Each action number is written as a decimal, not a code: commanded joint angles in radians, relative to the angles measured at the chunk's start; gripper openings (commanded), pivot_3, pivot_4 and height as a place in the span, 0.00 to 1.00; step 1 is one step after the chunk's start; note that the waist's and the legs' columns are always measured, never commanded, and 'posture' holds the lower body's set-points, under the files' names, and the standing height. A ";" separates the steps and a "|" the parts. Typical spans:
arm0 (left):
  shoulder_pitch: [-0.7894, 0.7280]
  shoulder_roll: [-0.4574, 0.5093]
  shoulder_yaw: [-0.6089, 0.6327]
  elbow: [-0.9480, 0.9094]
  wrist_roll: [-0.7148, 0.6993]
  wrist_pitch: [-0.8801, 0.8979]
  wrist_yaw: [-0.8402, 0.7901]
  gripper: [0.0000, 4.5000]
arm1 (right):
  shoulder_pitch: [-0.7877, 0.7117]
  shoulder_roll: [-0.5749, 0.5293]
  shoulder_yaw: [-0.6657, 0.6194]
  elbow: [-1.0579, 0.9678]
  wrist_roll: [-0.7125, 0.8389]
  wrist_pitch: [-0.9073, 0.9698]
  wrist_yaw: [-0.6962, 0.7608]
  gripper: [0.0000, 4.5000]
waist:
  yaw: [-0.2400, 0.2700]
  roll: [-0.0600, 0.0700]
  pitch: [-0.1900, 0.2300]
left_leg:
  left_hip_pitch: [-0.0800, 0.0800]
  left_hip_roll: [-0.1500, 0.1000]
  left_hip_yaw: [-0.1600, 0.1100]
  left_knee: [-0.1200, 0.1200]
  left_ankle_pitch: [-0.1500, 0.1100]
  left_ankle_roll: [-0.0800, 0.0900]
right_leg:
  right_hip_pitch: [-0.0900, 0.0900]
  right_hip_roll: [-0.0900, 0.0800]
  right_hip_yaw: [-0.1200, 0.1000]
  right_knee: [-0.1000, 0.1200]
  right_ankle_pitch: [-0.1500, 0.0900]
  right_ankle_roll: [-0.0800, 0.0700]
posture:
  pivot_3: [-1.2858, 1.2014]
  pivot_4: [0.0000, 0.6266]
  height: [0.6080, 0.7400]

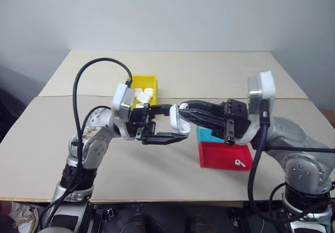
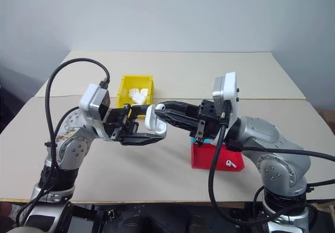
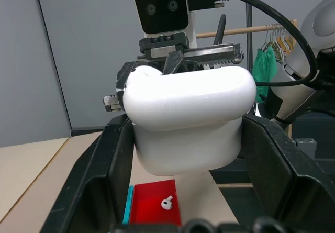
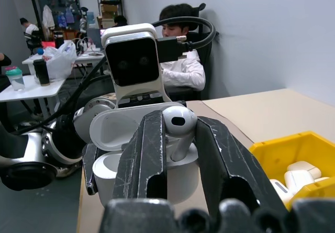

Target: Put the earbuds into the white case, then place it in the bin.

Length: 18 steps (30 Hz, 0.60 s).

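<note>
table (image 1: 172, 70) shown beneath both arms, raised mid-air over it. yellow bin (image 1: 145, 81) set behind left gripper (image 1: 159, 123), several white cases lying inside. red tray (image 1: 214, 157) placed under right arm, teal tray (image 1: 205, 135) just behind it – one earbud (image 1: 239, 163) left in red tray. white case (image 3: 188, 118) clamped between left gripper's fingers, lid flipped open. second earbud (image 4: 179, 122) pinched in nearly closed right gripper (image 4: 178, 139), held just above open case.
</note>
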 commanded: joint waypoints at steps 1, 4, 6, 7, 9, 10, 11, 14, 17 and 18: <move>-0.021 0.005 0.014 -0.027 -0.011 -0.012 -0.001 0.63 | 0.007 -0.030 0.013 -0.022 -0.023 -0.040 0.009 0.14 | 0.000 0.000 0.000 | 0.000 0.000 0.000 0.000 0.000 0.000 | 0.000 0.000 0.000 0.000 0.000 0.000 | 0.52 0.24 1.00; -0.020 0.005 0.015 -0.029 -0.009 -0.012 0.001 0.63 | 0.020 -0.054 0.032 -0.021 -0.042 -0.065 0.032 0.14 | 0.000 0.000 0.000 | 0.000 0.000 0.000 0.000 0.000 0.000 | 0.000 0.000 0.000 0.000 0.000 0.000 | 0.52 0.24 1.00; -0.021 0.006 0.017 -0.028 -0.008 -0.013 0.001 0.63 | 0.026 -0.072 0.042 -0.016 -0.044 -0.075 0.055 0.30 | 0.000 0.000 0.000 | 0.000 0.000 0.000 0.000 0.000 0.000 | 0.000 0.000 0.000 0.000 0.000 0.000 | 0.52 0.24 1.00; -0.021 0.006 0.018 -0.027 -0.008 -0.014 0.000 0.63 | 0.029 -0.084 0.046 -0.016 -0.048 -0.082 0.072 0.35 | 0.000 0.000 0.000 | 0.000 0.000 0.000 0.000 0.000 0.000 | 0.000 0.000 0.000 0.000 0.000 0.000 | 0.52 0.24 1.00; -0.021 0.007 0.019 -0.026 -0.006 -0.016 0.001 0.63 | 0.029 -0.102 0.045 -0.011 -0.041 -0.091 0.092 0.49 | 0.000 0.000 0.000 | 0.000 0.000 0.000 0.000 0.000 0.000 | 0.000 0.000 0.000 0.000 0.000 0.000 | 0.52 0.24 1.00; -0.020 0.007 0.019 -0.026 -0.005 -0.017 0.001 0.63 | 0.025 -0.106 0.041 -0.006 -0.037 -0.095 0.094 0.55 | 0.000 0.000 0.000 | 0.000 0.000 0.000 0.000 0.000 0.000 | 0.000 0.000 0.000 0.000 0.000 0.000 | 0.52 0.24 1.00; -0.020 0.007 0.018 -0.027 -0.005 -0.017 0.002 0.63 | 0.022 -0.108 0.038 -0.003 -0.032 -0.097 0.094 0.55 | 0.000 0.000 0.000 | 0.000 0.000 0.000 0.000 0.000 0.000 | 0.000 0.000 0.000 0.000 0.000 0.000 | 0.52 0.24 1.00; -0.015 0.006 0.019 -0.032 -0.001 -0.020 0.012 0.63 | -0.033 -0.125 0.010 0.050 -0.021 -0.091 0.082 0.55 | -0.001 0.000 0.000 | 0.000 0.000 0.000 0.000 0.000 0.000 | 0.000 0.000 0.000 0.000 0.000 0.000 | 0.52 0.24 1.00; -0.006 0.010 0.022 -0.040 0.001 -0.021 0.018 0.63 | -0.105 -0.192 -0.010 0.143 -0.074 -0.106 0.107 0.55 | 0.000 0.000 0.000 | 0.000 0.000 0.000 0.000 0.000 0.000 | 0.000 0.000 0.000 0.000 0.000 0.000 | 0.52 0.24 1.00; -0.002 0.012 0.024 -0.043 0.002 -0.022 0.019 0.63 | -0.140 -0.242 -0.006 0.201 -0.124 -0.127 0.145 0.55 | 0.000 0.000 0.000 | 0.000 0.000 0.000 0.000 0.000 0.000 | 0.000 0.000 0.000 0.000 0.000 0.000 | 0.52 0.24 1.00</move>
